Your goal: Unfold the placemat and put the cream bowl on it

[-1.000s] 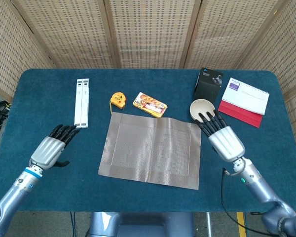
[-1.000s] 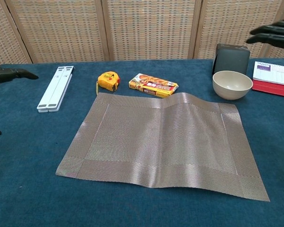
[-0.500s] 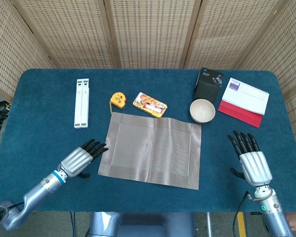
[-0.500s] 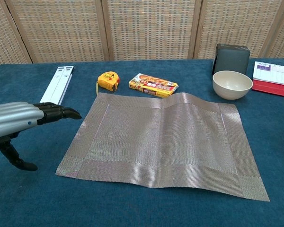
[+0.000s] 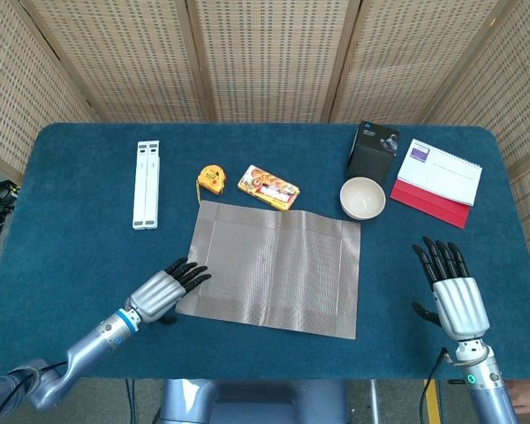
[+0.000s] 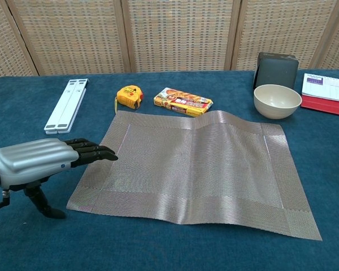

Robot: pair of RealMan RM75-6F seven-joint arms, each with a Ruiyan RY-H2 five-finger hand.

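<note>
The grey woven placemat [image 5: 272, 269] [image 6: 192, 169] lies unfolded in the middle of the blue table, with a slight ridge near its far edge. The cream bowl [image 5: 362, 197] [image 6: 277, 100] stands upright on the cloth beyond the mat's far right corner, off the mat. My left hand [image 5: 164, 289] [image 6: 42, 161] hovers flat at the mat's near left corner, fingers straight and holding nothing, fingertips at the mat's edge. My right hand [image 5: 449, 287] is open and empty near the table's front right, well short of the bowl; the chest view does not show it.
A black box [image 5: 372, 152] stands just behind the bowl. A white and red notebook [image 5: 442, 180] lies to its right. A snack packet [image 5: 268, 185], a yellow tape measure [image 5: 211, 178] and a white folded stand [image 5: 146, 183] lie beyond the mat.
My right hand pulled back from beside the bowl to the front right of the table. My left hand moved right, from the left side to the mat's near left corner.
</note>
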